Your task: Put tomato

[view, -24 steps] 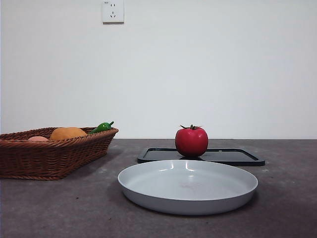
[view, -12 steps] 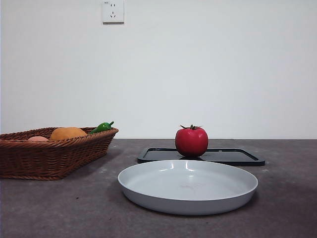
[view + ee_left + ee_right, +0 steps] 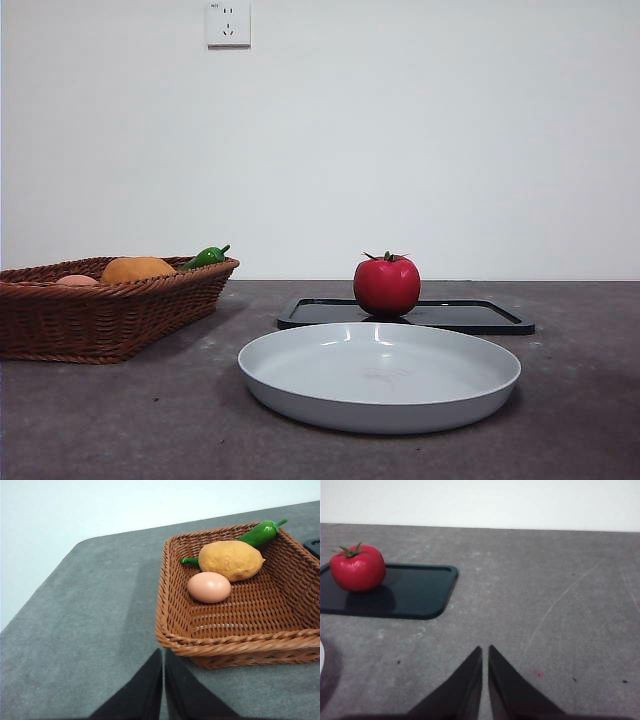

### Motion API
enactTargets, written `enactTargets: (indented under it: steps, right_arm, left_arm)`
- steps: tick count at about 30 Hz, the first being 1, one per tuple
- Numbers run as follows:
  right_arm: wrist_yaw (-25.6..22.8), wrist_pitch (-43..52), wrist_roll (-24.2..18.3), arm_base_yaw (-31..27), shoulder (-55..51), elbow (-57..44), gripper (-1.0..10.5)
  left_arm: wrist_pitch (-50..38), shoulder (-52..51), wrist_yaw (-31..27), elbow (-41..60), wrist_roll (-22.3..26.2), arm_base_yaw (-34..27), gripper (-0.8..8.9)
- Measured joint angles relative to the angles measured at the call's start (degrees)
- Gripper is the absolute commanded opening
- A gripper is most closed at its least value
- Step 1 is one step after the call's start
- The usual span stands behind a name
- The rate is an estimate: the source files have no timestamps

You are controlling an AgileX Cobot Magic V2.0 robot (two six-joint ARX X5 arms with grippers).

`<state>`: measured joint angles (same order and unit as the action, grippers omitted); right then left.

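While the left arm waits and the right moves lower, both clear of the things, we judge the task has not yet got past its opening step: the tomato [image 3: 386, 285] sits untouched on the black tray [image 3: 470, 316] at the centre of the front view, upright with its green stem up, toward the tray's left part and just behind the far rim of the grey plate [image 3: 300, 385]. In the right wrist view the same tomato [image 3: 357, 568] shows at the middle left of the frame, resting on the tray [image 3: 415, 592], while the right claw [image 3: 485, 652] at the lower centre has its jaws together, holding nothing, and is well apart from the fruit over bare bench [image 3: 560, 605]. The left claw [image 3: 163, 655], jaws likewise together and empty, hangs near the rim of the wicker basket [image 3: 172, 630], which holds an egg [image 3: 209, 587], a lumpy orange-brown piece [image 3: 231, 560] and a green pepper [image 3: 260, 532]. Since the right claw has the tomato in its sight, we think it the likelier to act: the next move calls for spreading the jaws, reaching across to the tray, and closing around the round, glossy body below the stem. We cannot tell from the task words where the tomato is meant to go, though the empty plate is closest.
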<state>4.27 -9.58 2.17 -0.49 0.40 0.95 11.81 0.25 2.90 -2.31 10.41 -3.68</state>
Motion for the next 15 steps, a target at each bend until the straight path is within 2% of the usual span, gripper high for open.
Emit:
enactTargets:
  steps: [15]
  right_arm:
    - [0.2, 0.2, 1.1, 0.0, 0.0, 0.0, 0.1]
  left_arm:
    - [0.0, 0.0, 0.0, 0.0, 0.0, 0.0, 0.07]
